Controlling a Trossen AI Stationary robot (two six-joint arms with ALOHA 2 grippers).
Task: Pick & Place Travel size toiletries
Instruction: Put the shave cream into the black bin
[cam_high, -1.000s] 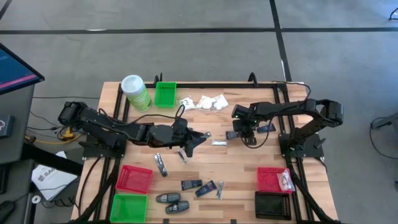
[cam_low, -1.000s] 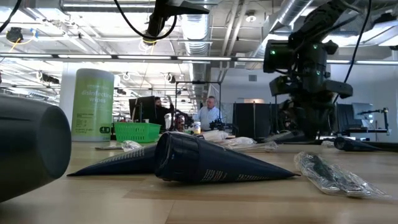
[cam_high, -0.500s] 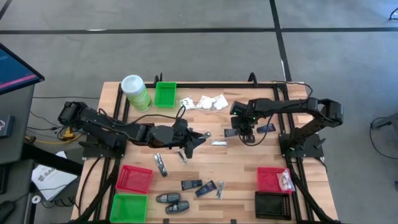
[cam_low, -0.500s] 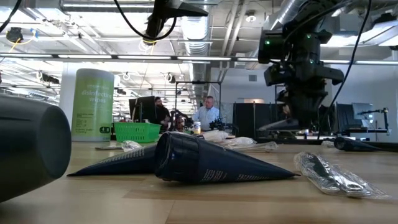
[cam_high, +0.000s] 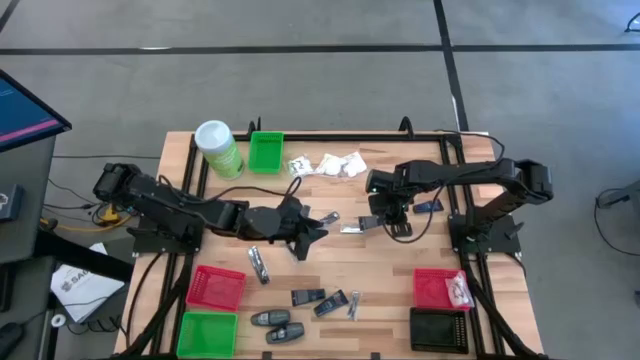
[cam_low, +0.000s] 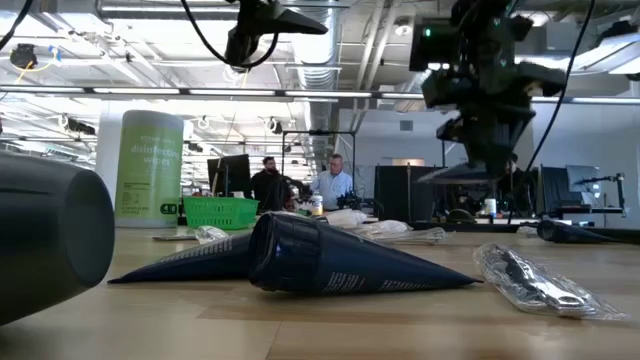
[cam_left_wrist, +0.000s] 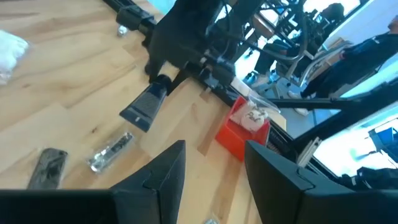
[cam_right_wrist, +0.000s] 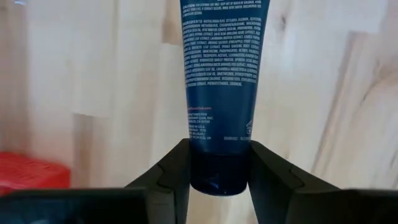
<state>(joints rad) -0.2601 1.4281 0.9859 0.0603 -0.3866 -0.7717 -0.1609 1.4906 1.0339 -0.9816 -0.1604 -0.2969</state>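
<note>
My right gripper (cam_high: 384, 211) hangs over the table's middle right, shut on a dark blue tube (cam_right_wrist: 221, 62) of the travel size toiletries, which also shows in the left wrist view (cam_left_wrist: 144, 107). My left gripper (cam_high: 316, 224) stands open and empty over the table's centre, pointing toward the right arm. A silvery packet (cam_high: 350, 229) lies flat between the two grippers. White sachets (cam_high: 332, 165) lie at the far side. Dark packets (cam_high: 308, 297), a silvery one (cam_high: 258, 265) and black oval pieces (cam_high: 272, 319) lie near the front. My right gripper pinches the tube's rounded cap end (cam_right_wrist: 217, 177) between its two fingers, coming from above and pointing steeply down. The tube sticks out sideways from the fingers, about level, and its flat crimped end (cam_left_wrist: 134, 117) points toward the left arm. It is lifted clear of the table.
A green canister (cam_high: 218, 148) and a green bin (cam_high: 265, 152) stand at the far left. A red bin (cam_high: 215, 287) and a green bin (cam_high: 207, 333) sit front left. Front right are a red bin (cam_high: 440, 288) holding a sachet and a black bin (cam_high: 438, 328). Another dark packet (cam_high: 428, 206) lies by the right arm.
My right gripper has risen with the dark blue tube, lifting it clear of the table.
</note>
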